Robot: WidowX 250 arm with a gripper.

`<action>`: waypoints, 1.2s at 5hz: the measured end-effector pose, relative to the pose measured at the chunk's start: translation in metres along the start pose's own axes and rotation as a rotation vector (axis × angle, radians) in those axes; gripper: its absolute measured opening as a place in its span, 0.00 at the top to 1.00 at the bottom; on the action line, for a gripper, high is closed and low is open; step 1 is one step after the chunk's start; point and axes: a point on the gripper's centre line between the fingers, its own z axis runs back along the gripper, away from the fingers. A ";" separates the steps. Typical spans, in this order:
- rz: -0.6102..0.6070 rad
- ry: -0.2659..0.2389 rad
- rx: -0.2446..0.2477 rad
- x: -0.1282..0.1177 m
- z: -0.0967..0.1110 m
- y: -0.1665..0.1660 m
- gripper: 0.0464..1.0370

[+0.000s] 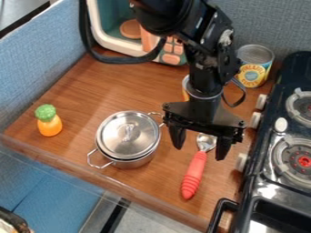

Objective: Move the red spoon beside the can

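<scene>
Pot point(138, 163): centre of the frame, lid point(121, 142) on, contents hidden.
Can point(253, 72): upper right, upright, yellow-blue label.
Toy box point(117, 44): top, round brown piece point(130, 29) inside.
Spoon point(195, 170): below centre, red ribbed handle, shiny metal bowl up.
Gripper point(199, 154): above the spoon's bowl, fingers wide apart, gripping nothing.

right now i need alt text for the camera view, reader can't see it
A black robot gripper hangs open above a red-handled spoon on a wooden counter. To the picture's left sits a lidded metal pot; farther back, a can stands near a stove.
</scene>
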 end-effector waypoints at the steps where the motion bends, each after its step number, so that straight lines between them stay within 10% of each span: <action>1: 0.008 0.033 0.013 -0.005 -0.011 0.002 0.04; 6: 0.016 0.098 0.017 -0.014 -0.061 -0.010 0.09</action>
